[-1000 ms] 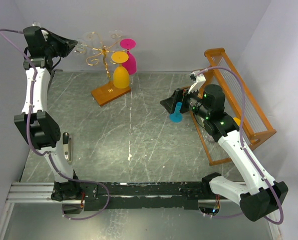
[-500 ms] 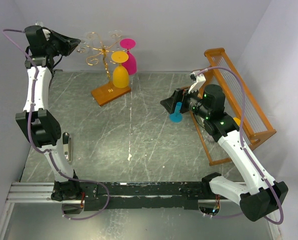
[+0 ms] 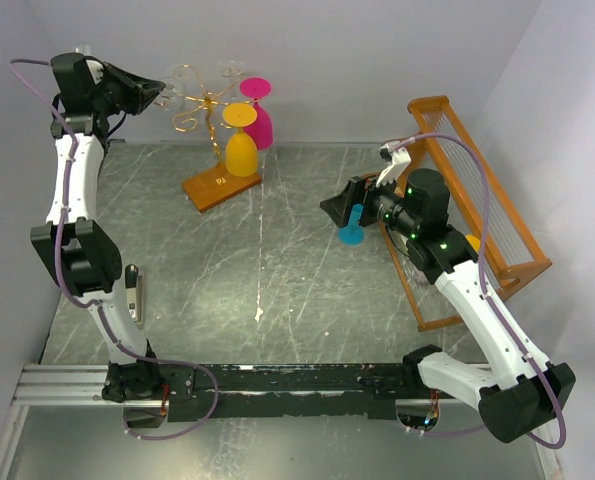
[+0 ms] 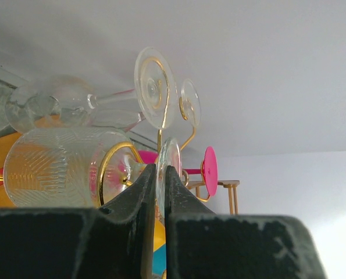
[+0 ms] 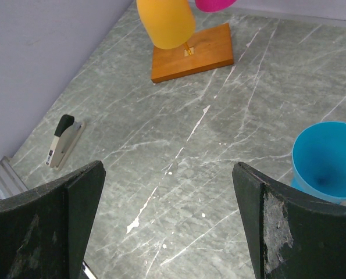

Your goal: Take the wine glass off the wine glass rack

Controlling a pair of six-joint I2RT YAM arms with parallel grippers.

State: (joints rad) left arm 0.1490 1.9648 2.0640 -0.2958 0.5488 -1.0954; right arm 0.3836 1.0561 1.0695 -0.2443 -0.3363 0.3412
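We are looking at the clear wine glass (image 4: 50, 171), which is hanging near the top of the wine glass rack (image 3: 217, 186), at the far left of the table (image 3: 297, 290); it is lying roughly sideways among the gold scrolled arms, its ribbed bowl pointing away from the pole and its thin round foot standing edge-on; the left gripper (image 4: 161, 171) is pinching that foot, with its jaws drawn almost together and only the disc between them; we are judging that the grasp is made and the lifting-off is just starting; the next move is calling for sliding the foot out along the wire arm toward its open end, keeping the stem level with the slot so it is not catching on the curl, and steering clear of the second clear glass (image 4: 74, 104) hanging just above; a yellow glass (image 3: 241, 150) and a pink glass (image 3: 260, 120) are hanging on the pole's other side, so a jolt to the rack could be setting them swinging; the right gripper (image 5: 167, 168) is hovering well apart over the table with its jaws spread wide and holding nothing, a blue cup (image 5: 327, 160) standing just beside it; compared with a second ago, the left gripper is sitting slightly closer to the pole, the clear glass shifting with it, while the right arm is showing no change.
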